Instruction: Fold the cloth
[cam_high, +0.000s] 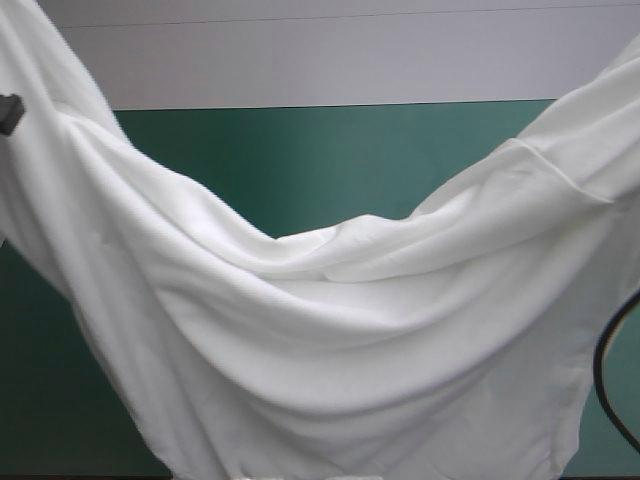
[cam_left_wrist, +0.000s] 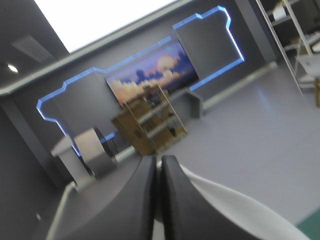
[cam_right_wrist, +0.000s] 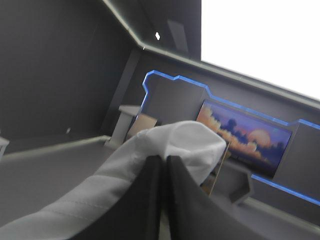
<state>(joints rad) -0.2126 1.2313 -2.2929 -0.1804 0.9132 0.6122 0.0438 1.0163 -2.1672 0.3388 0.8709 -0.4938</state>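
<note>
The T-shirt (cam_high: 330, 330) hung in the air above the table (cam_high: 330, 160), strung between the two raised arms like a hammock. Its ends ran up and out of sight at the upper left and upper right of the high view. The middle sagged in a deep curve, with long soft folds running across it. The lower part dropped past the near edge of that view, so I could not tell whether it touched the teal-green cover. A band of the cover showed behind the sag, and darker patches of it showed beside the cloth at either side.

The left gripper (cam_left_wrist: 156, 159) was held high. Its black fingers were pinched together into one narrow arch, and white cloth (cam_left_wrist: 225, 205) spilled out under and beside them, so it was clamped on the T-shirt. The right gripper (cam_right_wrist: 163, 157) was clenched the same way. A bunched knob of the shirt (cam_right_wrist: 185, 140) stood up just past its fingertips, and a seamed stretch trailed away beside one finger.
</note>
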